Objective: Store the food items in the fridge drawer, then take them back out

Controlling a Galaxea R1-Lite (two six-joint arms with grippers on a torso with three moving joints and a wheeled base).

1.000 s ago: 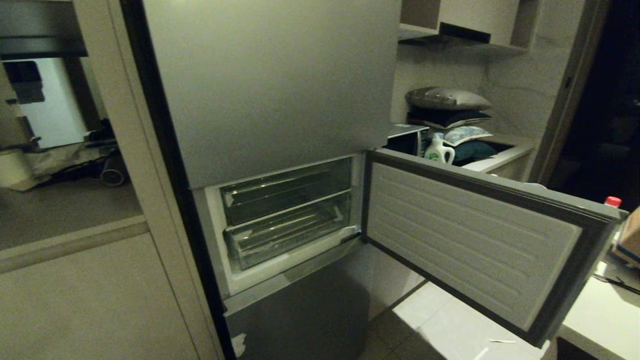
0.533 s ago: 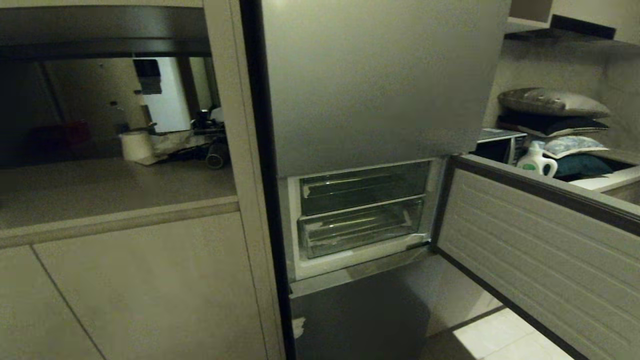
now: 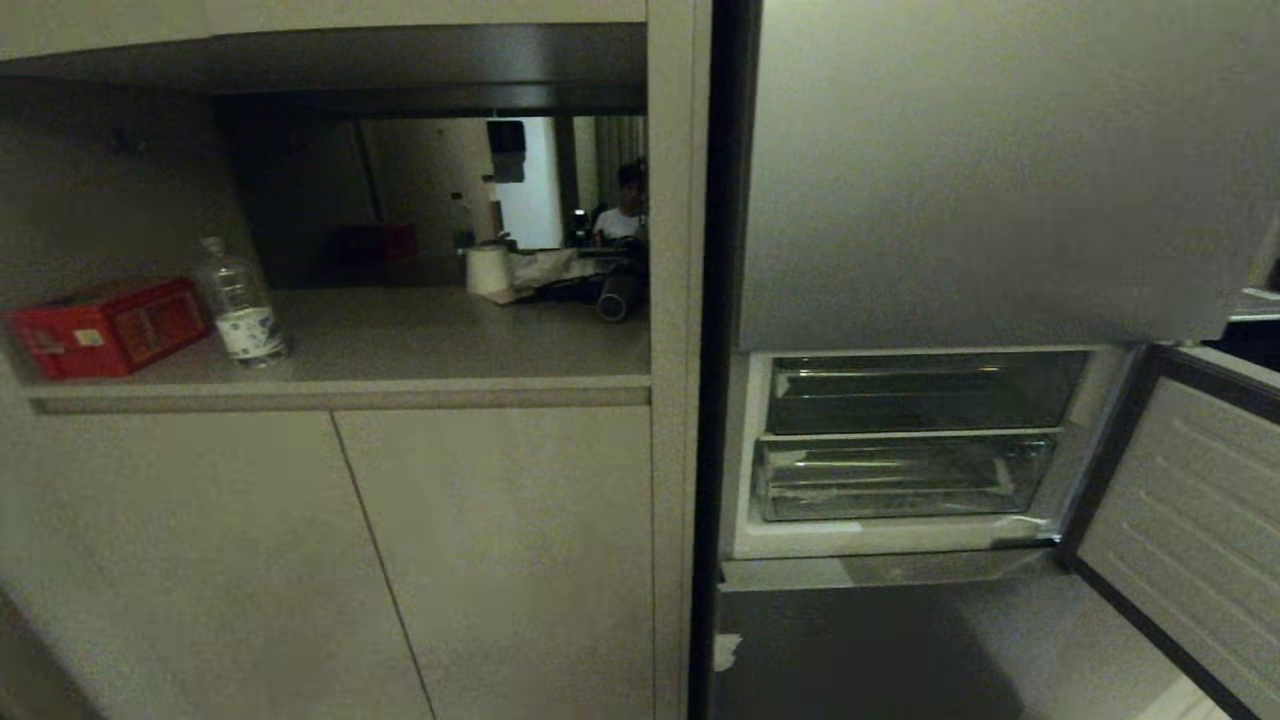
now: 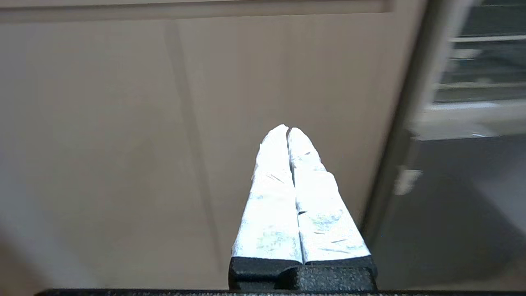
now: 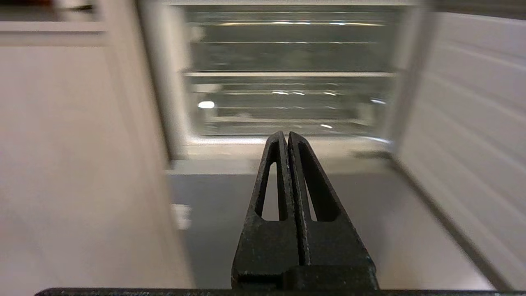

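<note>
Head view — cabinet shelf (image 3: 400, 345), open fridge (image 3: 900, 540)

No readable txt anywhere tbh. Red box (image 3: 105, 326) front label + bottle (image 3: 241, 308) label both too blurry, can't make out words.

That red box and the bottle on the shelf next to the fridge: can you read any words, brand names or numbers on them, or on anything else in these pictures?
No text can be read anywhere.
Red box: a pale sticker and a printed panel, both too blurred to read.
Bottle: a white label with dark marks, too small to read.
Fridge: no lettering shows on its door, nor on the clear drawers.
</note>
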